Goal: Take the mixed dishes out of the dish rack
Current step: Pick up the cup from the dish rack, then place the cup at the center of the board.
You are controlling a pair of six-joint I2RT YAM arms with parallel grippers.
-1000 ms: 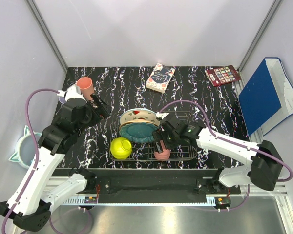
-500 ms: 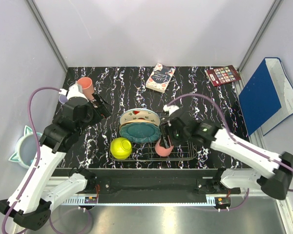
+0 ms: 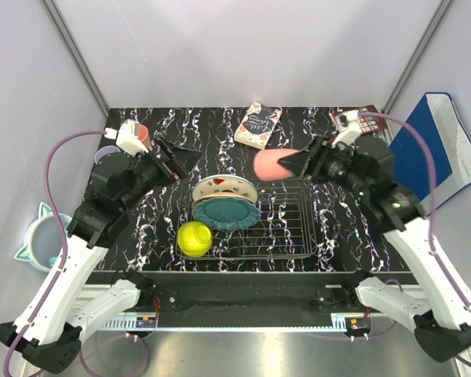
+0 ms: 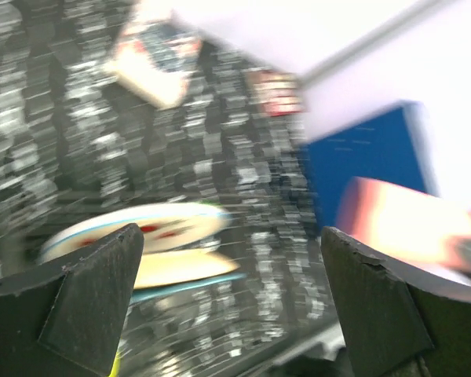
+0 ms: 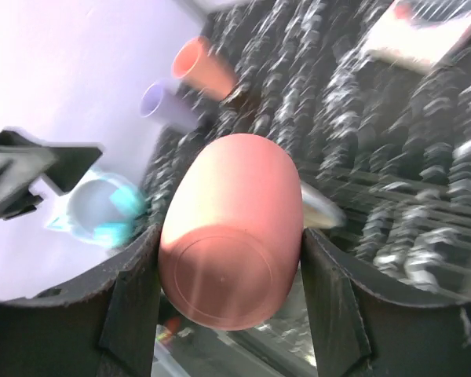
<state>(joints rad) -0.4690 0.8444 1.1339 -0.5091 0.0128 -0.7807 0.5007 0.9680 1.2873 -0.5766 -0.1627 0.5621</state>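
Marbled table, plates in dish rack, pink cup in right fingers

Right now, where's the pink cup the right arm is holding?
In the top view, the salmon-pink cup is held by the right gripper, right of centre, just beyond the far edge of the dish rack.

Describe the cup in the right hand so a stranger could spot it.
Find the wire dish rack on the black table. Above its far edge, the right hand holds a salmon-pink cup sideways in the air. Its twin stands on the table at far left, beside a lilac cup.
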